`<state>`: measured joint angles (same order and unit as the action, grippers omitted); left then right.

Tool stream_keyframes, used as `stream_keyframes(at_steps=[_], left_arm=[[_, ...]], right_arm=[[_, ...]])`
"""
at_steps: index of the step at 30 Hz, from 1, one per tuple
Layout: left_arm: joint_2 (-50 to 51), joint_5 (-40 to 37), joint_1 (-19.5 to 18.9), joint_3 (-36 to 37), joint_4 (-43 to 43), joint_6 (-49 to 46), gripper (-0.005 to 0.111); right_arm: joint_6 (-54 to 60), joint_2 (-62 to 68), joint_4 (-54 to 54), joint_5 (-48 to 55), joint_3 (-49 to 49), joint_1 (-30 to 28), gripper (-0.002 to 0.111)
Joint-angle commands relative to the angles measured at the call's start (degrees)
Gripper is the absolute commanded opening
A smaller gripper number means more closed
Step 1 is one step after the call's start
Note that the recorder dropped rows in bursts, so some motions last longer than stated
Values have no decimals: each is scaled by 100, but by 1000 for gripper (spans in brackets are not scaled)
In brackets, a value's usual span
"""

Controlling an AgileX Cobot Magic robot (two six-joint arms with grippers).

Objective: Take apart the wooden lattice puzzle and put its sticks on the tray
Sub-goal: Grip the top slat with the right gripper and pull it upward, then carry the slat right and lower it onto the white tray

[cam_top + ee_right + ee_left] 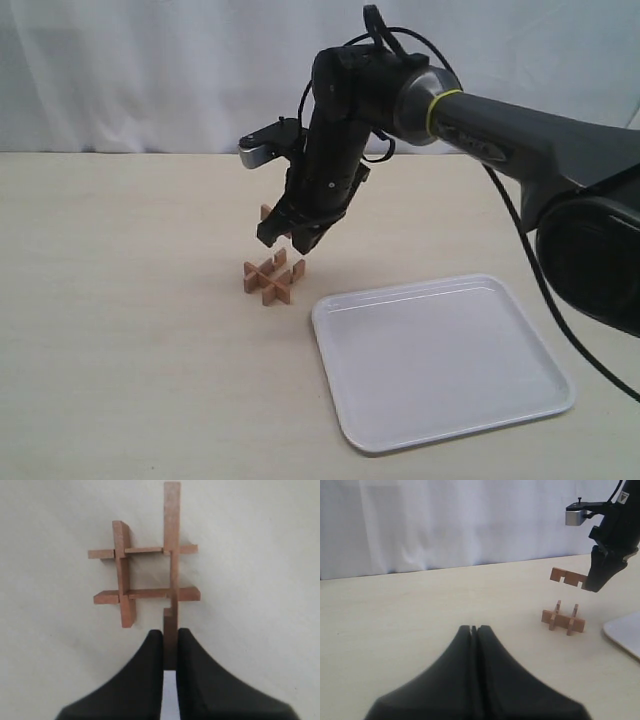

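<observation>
A white tray (440,360) lies on the pale bench (120,330). Just beside its far left corner, off it, stands the wooden lattice puzzle (273,278), now three crossed sticks. Directly above it, the right claw (290,238) pinches one end of a fourth stick (566,576), held level with its notches downward. The left claw (474,629) is closed on nothing. A white curtain (150,70) hangs behind.

The puzzle (273,279) and held stick (567,576) are light brown. The tray (440,360) is white, the table (120,300) beige, the right hand (287,240) black.
</observation>
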<state>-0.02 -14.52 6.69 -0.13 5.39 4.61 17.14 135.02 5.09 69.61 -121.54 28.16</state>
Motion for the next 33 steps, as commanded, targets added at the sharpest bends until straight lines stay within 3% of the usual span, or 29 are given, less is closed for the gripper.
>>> stream_keyframes(at_steps=[1, 8, 12, 25, 33], left_arm=[[2, 66, 6, 13, -4, 18, 0], [2, 66, 6, 13, -4, 18, 0], [2, 66, 6, 13, -4, 18, 0], [2, 66, 6, 13, -4, 18, 0], [2, 66, 6, 13, -4, 18, 0]], right_arm=[[-114, -466, 11, 35, 517, 1, 4], [-114, -1333, 11, -11, 1904, 1, 4], [-153, -1867, 11, -536, 2667, 1, 4], [-350, -3069, -344, -682, 4013, -48, 4], [-350, -3724, -360, -733, 4893, -495, 4]])
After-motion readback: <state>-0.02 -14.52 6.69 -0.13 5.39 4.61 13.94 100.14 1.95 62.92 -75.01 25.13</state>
